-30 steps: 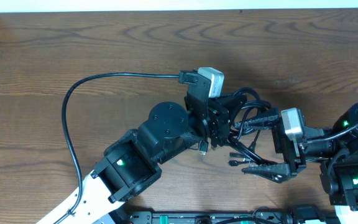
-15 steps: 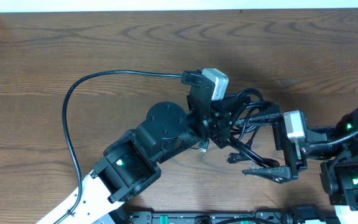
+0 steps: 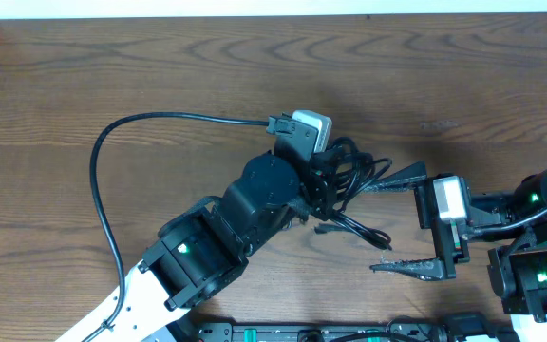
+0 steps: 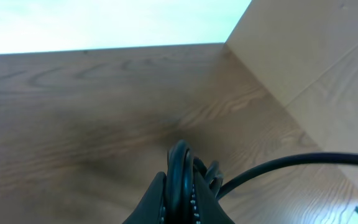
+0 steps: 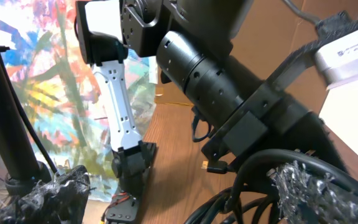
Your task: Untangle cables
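Observation:
The cables (image 3: 351,177) are a bunch of thin glossy black loops beside the left gripper. A few strands trail down-right to a small plug end (image 3: 384,244). My left gripper (image 3: 329,186) is shut on the bundle. In the left wrist view the cords (image 4: 180,163) stand pinched between its two fingers (image 4: 182,198). My right gripper (image 3: 397,224) is wide open to the right of the bundle, and the trailing strands lie between its fingers. In the right wrist view (image 5: 179,202) the loops (image 5: 253,193) lie against its right finger, and a small plug (image 5: 213,167) hangs nearby.
A thick black camera cable (image 3: 103,176) arcs from the left wrist out over the table's left half. The left arm (image 3: 207,247) crosses the front left. The right arm's base (image 3: 539,256) is at the right edge. A light wooden wall (image 4: 309,56) stands at the table's side.
The left gripper has pulled the cable bundle to the left and turned, drawing the loops away from the right gripper. The right gripper has stayed in place, still open.

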